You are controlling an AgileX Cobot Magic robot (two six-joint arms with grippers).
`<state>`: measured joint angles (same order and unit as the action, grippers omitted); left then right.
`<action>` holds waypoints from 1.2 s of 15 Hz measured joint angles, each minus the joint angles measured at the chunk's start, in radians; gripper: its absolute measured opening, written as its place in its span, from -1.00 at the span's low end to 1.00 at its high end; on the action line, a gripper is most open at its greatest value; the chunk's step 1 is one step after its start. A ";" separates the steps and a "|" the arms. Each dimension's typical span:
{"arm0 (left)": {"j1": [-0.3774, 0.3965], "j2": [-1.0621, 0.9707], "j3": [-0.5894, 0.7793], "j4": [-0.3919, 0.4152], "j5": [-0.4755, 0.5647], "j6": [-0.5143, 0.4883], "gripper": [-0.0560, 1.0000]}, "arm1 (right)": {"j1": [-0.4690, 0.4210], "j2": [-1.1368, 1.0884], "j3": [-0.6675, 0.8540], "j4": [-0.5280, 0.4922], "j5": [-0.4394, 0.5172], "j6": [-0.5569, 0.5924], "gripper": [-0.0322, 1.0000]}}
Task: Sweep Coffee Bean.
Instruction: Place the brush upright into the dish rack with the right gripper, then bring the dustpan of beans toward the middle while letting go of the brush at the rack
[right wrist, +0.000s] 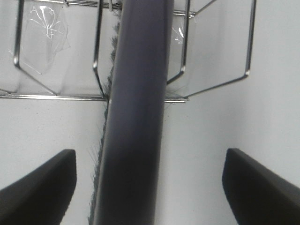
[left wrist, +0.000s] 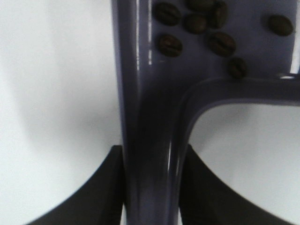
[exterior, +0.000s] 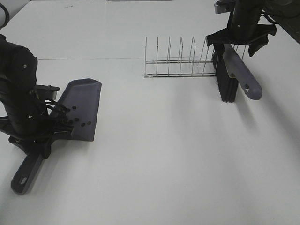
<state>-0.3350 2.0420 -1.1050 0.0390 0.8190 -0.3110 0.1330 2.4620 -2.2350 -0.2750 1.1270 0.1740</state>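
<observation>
The grey-purple dustpan (exterior: 82, 110) lies on the white table at the left, its handle pointing to the near-left edge. Several dark coffee beans (exterior: 75, 119) lie on its pan; the left wrist view shows them close up (left wrist: 194, 28). My left gripper (exterior: 44, 136) is shut on the dustpan handle (left wrist: 150, 117), with a finger (left wrist: 108, 187) on each side. The brush (exterior: 229, 75), grey-purple with black bristles, leans at the right end of the wire rack (exterior: 173, 63). My right gripper (exterior: 239, 40) is open above it, its fingers (right wrist: 42, 183) wide apart either side of the brush handle (right wrist: 138, 117).
The wire rack stands at the back middle, with several upright dividers, and also shows in the right wrist view (right wrist: 56, 96). A table seam runs across the back. White tabletop lies between the dustpan and the rack.
</observation>
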 joint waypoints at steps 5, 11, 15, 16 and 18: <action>-0.023 0.002 -0.034 -0.060 -0.013 0.001 -0.38 | 0.000 -0.006 -0.010 0.000 0.041 0.000 0.62; -0.086 0.012 -0.101 -0.083 -0.016 0.004 -0.38 | 0.000 -0.006 -0.010 0.000 0.053 0.000 0.62; -0.087 0.013 -0.132 -0.122 0.000 0.004 -0.26 | 0.000 -0.006 -0.010 0.000 0.082 0.000 0.62; -0.087 0.013 -0.132 -0.128 0.000 0.004 -0.19 | 0.000 -0.006 -0.010 0.000 0.084 0.000 0.62; -0.087 0.013 -0.132 -0.129 -0.006 0.004 -0.09 | 0.000 -0.006 -0.010 0.000 0.088 0.000 0.62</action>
<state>-0.4220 2.0550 -1.2370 -0.0900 0.8130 -0.3070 0.1330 2.4560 -2.2450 -0.2750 1.2150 0.1740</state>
